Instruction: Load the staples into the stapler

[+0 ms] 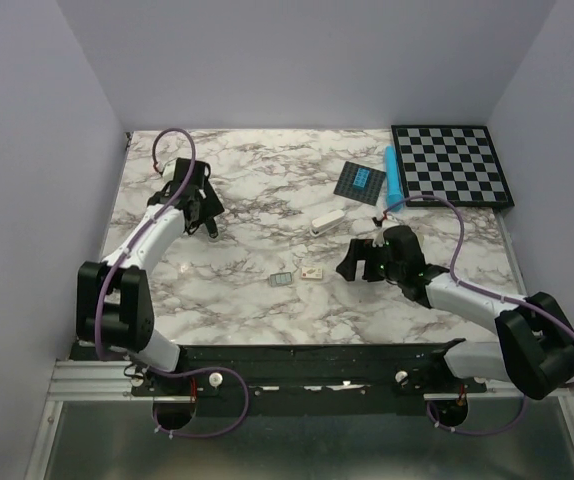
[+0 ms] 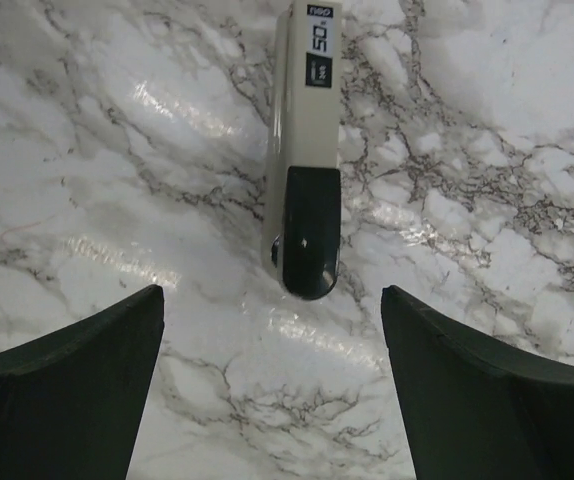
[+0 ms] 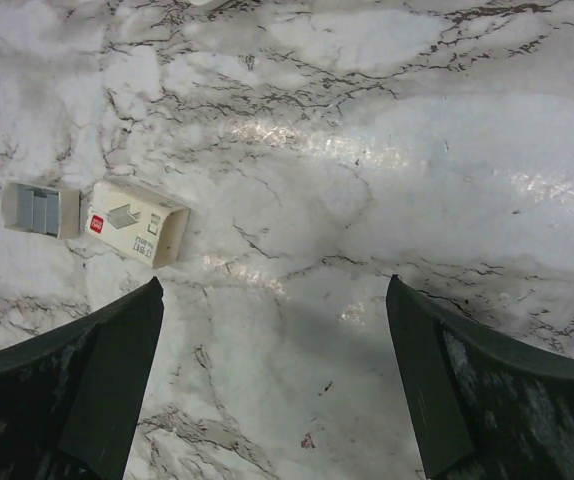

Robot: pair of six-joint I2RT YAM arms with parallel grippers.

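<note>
the right gripper [image 3: 274, 292] hangs over bare marble table [image 3: 387, 120] with its fingers [image 3: 107, 380] spread wide and nothing between them. the staples [image 3: 40, 210], a grey strip in a small open tray, lie at about 10 o'clock from it, outside the span of the fingers. the white box [image 3: 139, 222] sits just beside them on the gripper's side, not touching them, with its open end facing the gripper.

from above, the right gripper [image 1: 350, 262] has the white box [image 1: 313, 272] near it at 9 o'clock and the staples [image 1: 281, 281] a little further along the same line.

the left gripper [image 2: 272, 300] is also spread apart and empty. a beige bar with a black end [image 2: 305, 180] lies on the marble at 12 o'clock just beyond its gap, black end nearest. in the top view the left gripper [image 1: 199, 208] is well apart from the staples, which lie at about 4 o'clock from it.
</note>
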